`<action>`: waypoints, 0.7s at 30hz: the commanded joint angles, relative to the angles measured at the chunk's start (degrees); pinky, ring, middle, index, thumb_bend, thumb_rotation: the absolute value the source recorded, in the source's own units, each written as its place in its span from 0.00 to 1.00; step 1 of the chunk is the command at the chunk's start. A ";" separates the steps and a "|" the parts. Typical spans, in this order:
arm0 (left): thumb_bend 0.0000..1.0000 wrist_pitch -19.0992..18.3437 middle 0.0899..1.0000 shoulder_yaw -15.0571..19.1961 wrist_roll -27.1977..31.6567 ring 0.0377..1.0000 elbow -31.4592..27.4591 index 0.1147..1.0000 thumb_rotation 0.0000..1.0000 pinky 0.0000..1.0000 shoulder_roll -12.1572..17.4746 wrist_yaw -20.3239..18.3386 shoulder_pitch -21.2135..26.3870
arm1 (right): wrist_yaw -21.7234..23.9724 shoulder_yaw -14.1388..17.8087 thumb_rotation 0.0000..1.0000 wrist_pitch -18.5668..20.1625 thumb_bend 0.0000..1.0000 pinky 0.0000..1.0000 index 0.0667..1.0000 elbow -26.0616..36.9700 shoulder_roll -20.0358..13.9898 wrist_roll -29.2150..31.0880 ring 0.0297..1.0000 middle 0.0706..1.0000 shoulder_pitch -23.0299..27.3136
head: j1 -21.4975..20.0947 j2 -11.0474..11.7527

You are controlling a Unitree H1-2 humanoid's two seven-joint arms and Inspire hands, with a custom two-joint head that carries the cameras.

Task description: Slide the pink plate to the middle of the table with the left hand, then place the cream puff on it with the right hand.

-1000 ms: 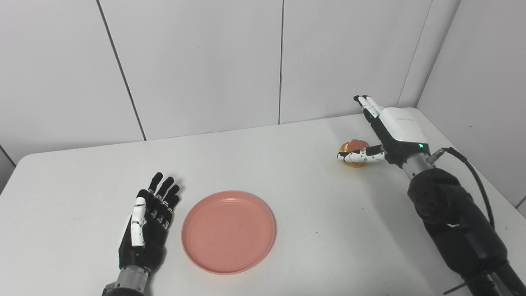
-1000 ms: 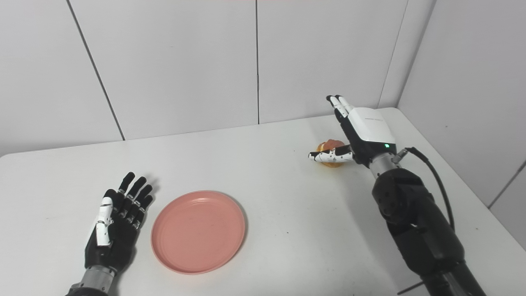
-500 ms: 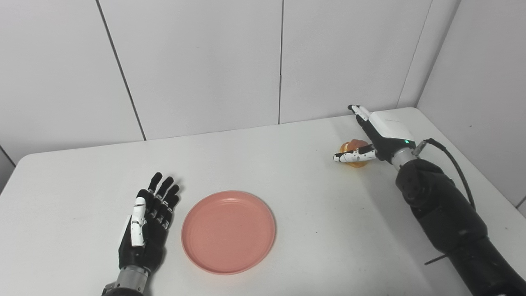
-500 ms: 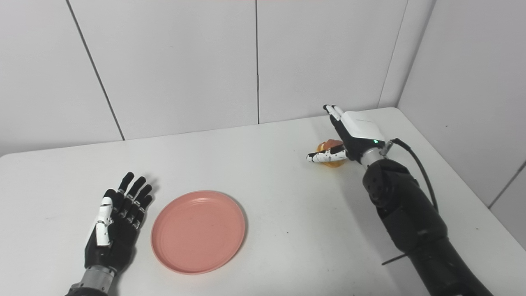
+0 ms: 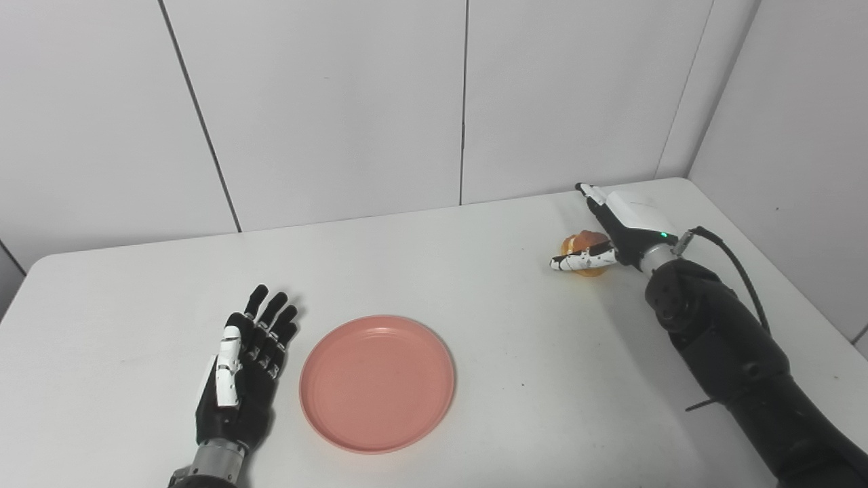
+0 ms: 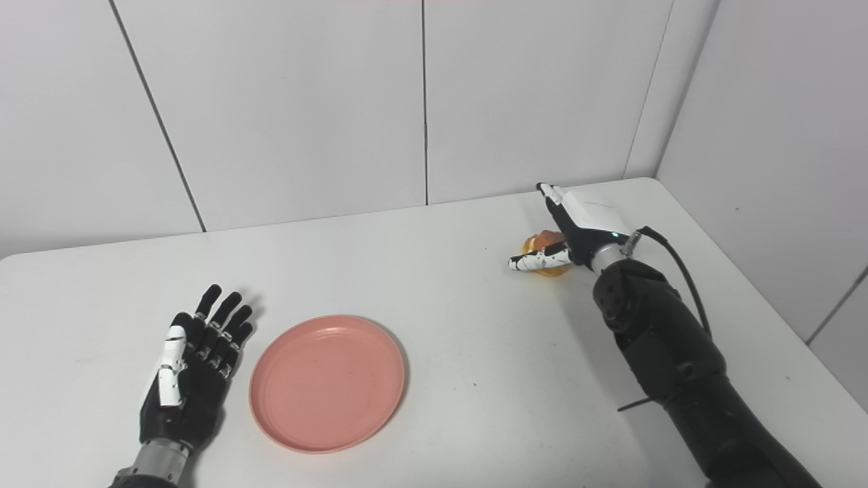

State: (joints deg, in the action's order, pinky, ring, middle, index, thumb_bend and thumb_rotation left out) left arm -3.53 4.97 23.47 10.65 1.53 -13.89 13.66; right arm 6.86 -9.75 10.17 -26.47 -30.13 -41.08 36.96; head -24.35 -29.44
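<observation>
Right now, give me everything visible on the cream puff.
The cream puff is a small rounded golden-orange pastry with a paler top, sitting on the white table near the far right corner. The right hand surrounds it, thumb across its near side and fingers extended behind, hiding part of it. Contact cannot be confirmed. It is far from the pink plate.

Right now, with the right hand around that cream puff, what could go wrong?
1. The right hand is open, thumb in front of the cream puff; closing hard could squash it, or nudge it away.
2. The pink plate lies well away beside the open left hand, so the puff could drop during the carry.
</observation>
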 commanded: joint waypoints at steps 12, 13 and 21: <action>0.34 -4.74 0.92 0.25 -0.28 0.92 2.81 0.93 1.00 0.97 0.79 0.90 -4.49 | -1.22 0.37 0.46 0.52 0.90 0.67 0.96 -2.25 -0.76 3.61 0.86 0.94 3.32 | -0.25 -0.74; 0.34 -4.73 0.93 0.25 -0.27 0.92 2.85 0.93 1.00 0.97 0.81 0.85 -4.48 | -1.29 0.22 0.46 0.44 0.89 0.67 0.96 -2.54 -0.78 3.70 0.86 0.94 3.40 | -0.25 -0.74; 0.34 -4.64 0.93 0.24 -0.24 0.92 2.99 0.93 1.00 0.97 0.97 0.64 -4.45 | -1.71 -0.42 0.47 -0.35 0.88 0.68 0.96 -5.24 -0.52 5.08 0.86 0.94 4.21 | -0.03 -1.10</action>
State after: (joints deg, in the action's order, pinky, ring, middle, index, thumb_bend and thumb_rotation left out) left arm -3.70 5.00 23.50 10.30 1.70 -13.90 13.52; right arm 6.32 -10.48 10.22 -32.01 -29.83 -36.65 38.37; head -24.43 -30.41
